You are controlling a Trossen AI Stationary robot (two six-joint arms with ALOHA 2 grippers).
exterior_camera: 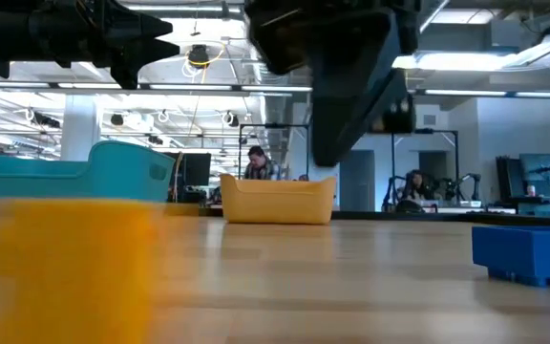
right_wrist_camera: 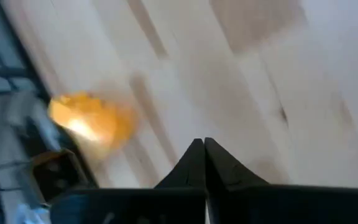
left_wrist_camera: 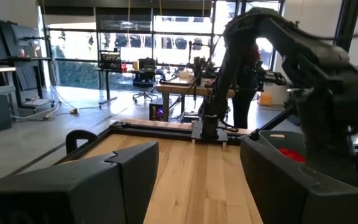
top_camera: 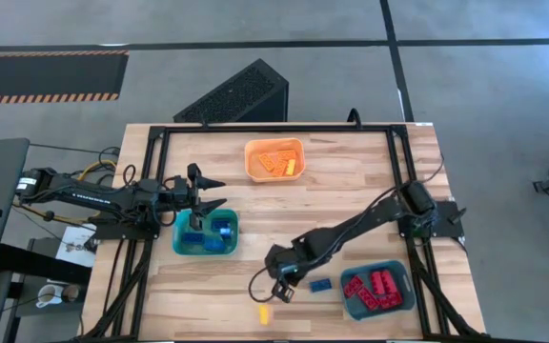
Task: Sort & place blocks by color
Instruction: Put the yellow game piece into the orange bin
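Observation:
A yellow block lies on the table near its front edge, and the right wrist view shows it blurred beside my fingers. A blue block lies just right of it. My right gripper hangs over the table between the two, pointing steeply down, shut with nothing between its fingers. My left gripper waits open above the far edge of the left teal bin, which holds blue blocks.
An orange bin with yellow and orange blocks stands at the far middle. A teal bin with red blocks stands at the near right, close to my right arm. Bare wood lies between the bins.

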